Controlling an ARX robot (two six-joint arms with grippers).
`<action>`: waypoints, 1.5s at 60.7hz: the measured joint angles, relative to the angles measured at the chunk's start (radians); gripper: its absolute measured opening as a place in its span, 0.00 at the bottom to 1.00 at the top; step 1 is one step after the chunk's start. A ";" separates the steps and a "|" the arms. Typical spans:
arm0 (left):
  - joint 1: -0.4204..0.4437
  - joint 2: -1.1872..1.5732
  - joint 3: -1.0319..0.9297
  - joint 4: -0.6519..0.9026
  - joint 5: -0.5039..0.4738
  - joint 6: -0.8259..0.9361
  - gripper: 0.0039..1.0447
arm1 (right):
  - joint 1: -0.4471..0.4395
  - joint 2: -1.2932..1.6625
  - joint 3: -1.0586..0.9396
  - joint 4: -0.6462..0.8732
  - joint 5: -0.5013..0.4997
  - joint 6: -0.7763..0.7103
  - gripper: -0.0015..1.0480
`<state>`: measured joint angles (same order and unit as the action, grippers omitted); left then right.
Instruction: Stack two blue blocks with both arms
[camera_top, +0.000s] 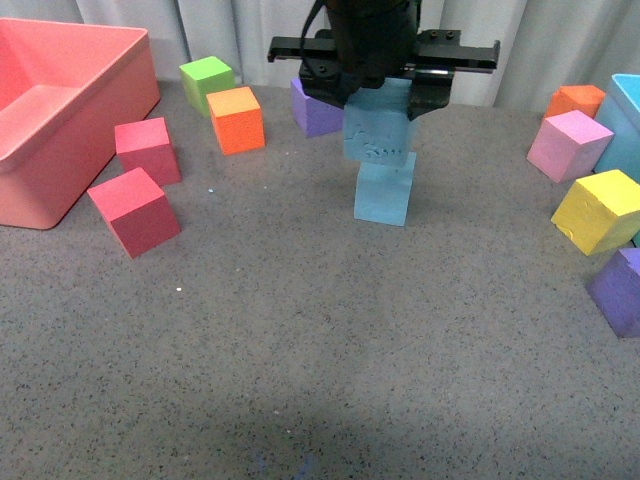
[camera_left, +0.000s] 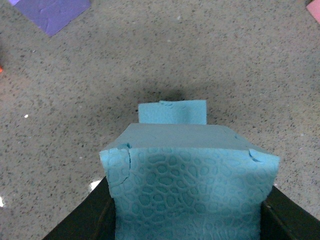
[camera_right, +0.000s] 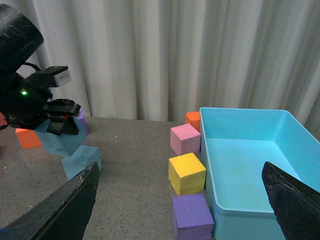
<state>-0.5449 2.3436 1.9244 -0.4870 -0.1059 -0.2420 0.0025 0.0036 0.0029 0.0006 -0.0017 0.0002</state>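
My left gripper (camera_top: 380, 105) is shut on a blue block (camera_top: 378, 128), held right over the second blue block (camera_top: 385, 192), which stands on the grey table. The held block sits slightly left of the lower one and looks a little tilted; I cannot tell if they touch. In the left wrist view the held block's rough-textured face (camera_left: 190, 195) fills the space between the fingers (camera_left: 85, 220), and the lower block (camera_left: 172, 112) shows beyond it. The right wrist view shows the pair (camera_right: 75, 155) from the side. My right gripper (camera_right: 180, 210) is open and empty, far off to the right.
A red bin (camera_top: 60, 110) stands at the left, with two red cubes (camera_top: 135, 210), a green cube (camera_top: 207, 82) and an orange cube (camera_top: 237, 118) near it. A purple cube (camera_top: 315, 110) sits behind the stack. Pink (camera_top: 570, 143), yellow (camera_top: 600, 210) and purple (camera_top: 620, 290) cubes line the light-blue bin (camera_right: 250, 150).
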 joint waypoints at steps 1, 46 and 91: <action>-0.004 0.011 0.019 -0.010 0.000 0.000 0.46 | 0.000 0.000 0.000 0.000 0.000 0.000 0.91; -0.006 0.204 0.269 -0.130 -0.045 -0.024 0.46 | 0.000 0.000 0.000 0.000 0.000 0.000 0.91; -0.003 0.212 0.321 -0.166 0.002 -0.032 0.94 | 0.000 0.000 0.000 0.000 0.000 0.000 0.91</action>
<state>-0.5480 2.5561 2.2456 -0.6529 -0.1036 -0.2737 0.0025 0.0036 0.0029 0.0006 -0.0013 0.0002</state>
